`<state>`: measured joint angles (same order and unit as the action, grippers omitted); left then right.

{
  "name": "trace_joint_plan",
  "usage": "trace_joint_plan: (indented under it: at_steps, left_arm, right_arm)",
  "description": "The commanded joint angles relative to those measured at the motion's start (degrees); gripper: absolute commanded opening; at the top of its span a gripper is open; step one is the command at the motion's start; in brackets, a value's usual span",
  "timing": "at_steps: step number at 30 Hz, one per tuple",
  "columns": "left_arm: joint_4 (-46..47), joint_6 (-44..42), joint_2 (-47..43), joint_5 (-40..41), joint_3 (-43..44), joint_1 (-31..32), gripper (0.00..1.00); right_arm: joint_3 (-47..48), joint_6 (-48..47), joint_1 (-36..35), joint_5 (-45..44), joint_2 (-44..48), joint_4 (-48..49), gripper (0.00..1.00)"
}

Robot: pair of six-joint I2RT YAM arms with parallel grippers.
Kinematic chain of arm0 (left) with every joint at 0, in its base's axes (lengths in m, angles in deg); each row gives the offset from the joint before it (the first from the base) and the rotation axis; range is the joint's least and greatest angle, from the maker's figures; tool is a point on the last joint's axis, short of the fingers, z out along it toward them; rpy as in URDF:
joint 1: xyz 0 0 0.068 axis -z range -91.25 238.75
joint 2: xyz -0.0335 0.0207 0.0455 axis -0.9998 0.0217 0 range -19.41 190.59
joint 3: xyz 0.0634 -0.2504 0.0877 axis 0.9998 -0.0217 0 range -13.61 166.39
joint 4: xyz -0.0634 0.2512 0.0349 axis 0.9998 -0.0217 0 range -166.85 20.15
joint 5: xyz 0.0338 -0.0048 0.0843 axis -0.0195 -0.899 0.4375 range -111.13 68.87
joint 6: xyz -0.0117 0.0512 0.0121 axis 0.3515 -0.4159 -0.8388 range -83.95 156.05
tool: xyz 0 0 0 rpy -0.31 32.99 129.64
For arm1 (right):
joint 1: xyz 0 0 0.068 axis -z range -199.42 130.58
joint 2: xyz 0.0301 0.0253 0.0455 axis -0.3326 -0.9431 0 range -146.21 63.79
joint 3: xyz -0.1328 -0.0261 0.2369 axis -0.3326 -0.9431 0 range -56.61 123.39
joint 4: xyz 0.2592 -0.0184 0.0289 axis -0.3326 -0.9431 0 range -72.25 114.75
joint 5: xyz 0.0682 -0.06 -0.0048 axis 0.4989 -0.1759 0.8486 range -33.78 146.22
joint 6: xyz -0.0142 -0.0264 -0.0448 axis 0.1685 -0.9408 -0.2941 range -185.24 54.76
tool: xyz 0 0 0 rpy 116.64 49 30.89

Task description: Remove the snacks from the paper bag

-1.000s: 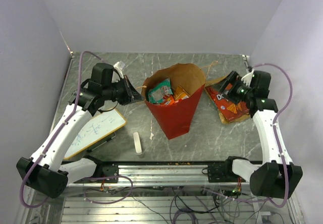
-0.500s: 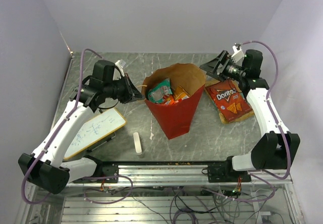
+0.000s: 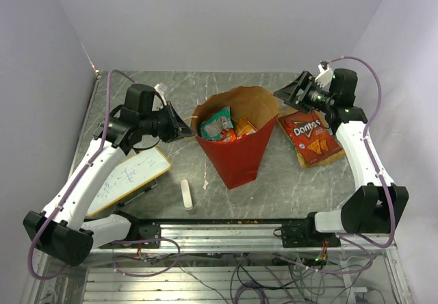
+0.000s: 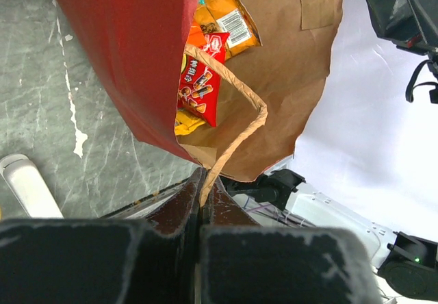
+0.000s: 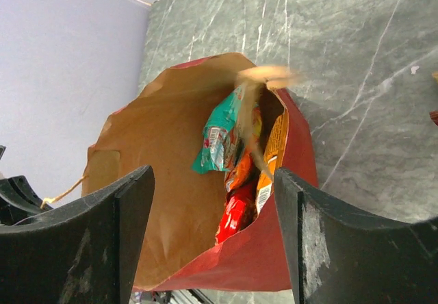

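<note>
Marble counter (image 3: 294, 181) | paper bag (image 3: 236, 160): floppy, left tool (image 3: 185, 131) clamped on handle (image 4: 236, 122) | snacks (image 3: 222, 127): likely light, slippery foil; you pinch a top edge | right tool (image 3: 287, 93): apart, empty

The left arm (image 3: 89, 174) reaches forward from its base at the near left, elbow bent and wrist turned inward to the right, its jaws pressed fully together. The right arm (image 3: 366, 157) stretches far along the right side, wrist turned left, jaws standing wide apart.
</note>
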<state>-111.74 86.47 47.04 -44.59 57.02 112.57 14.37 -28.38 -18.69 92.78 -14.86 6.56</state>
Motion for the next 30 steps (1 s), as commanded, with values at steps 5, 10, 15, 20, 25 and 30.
trace_joint_plan:
  at_steps: [5,10,15,20,25,30]
  left_arm:
    - [0.0,1.1,-0.7,0.3,0.9,-0.1,0.07]
    - [-1.0,0.2,-0.5,0.4,1.8,-0.1,0.07]
    - [-0.9,0.1,-0.8,0.6,1.1,-0.1,0.07]
    - [-0.6,-0.3,-0.2,0.7,1.8,-0.2,0.07]
    - [-2.1,-2.8,2.3,0.6,5.2,-2.1,0.17]
    - [-4.3,-5.5,4.4,2.6,9.4,-3.3,0.28]
  right_arm:
    - [-2.8,-0.4,0.0,1.2,1.9,3.7,0.67]
    - [-4.8,0.0,-0.3,5.2,-0.2,12.0,0.66]
    - [-4.0,0.2,-0.5,6.8,-3.6,16.2,0.65]
    - [-3.3,3.3,-0.7,8.2,-6.1,20.7,0.61]
    - [-2.7,5.8,-0.9,7.9,-7.3,22.5,0.41]
    - [-0.6,5.2,-0.9,7.6,-8.3,20.5,0.31]
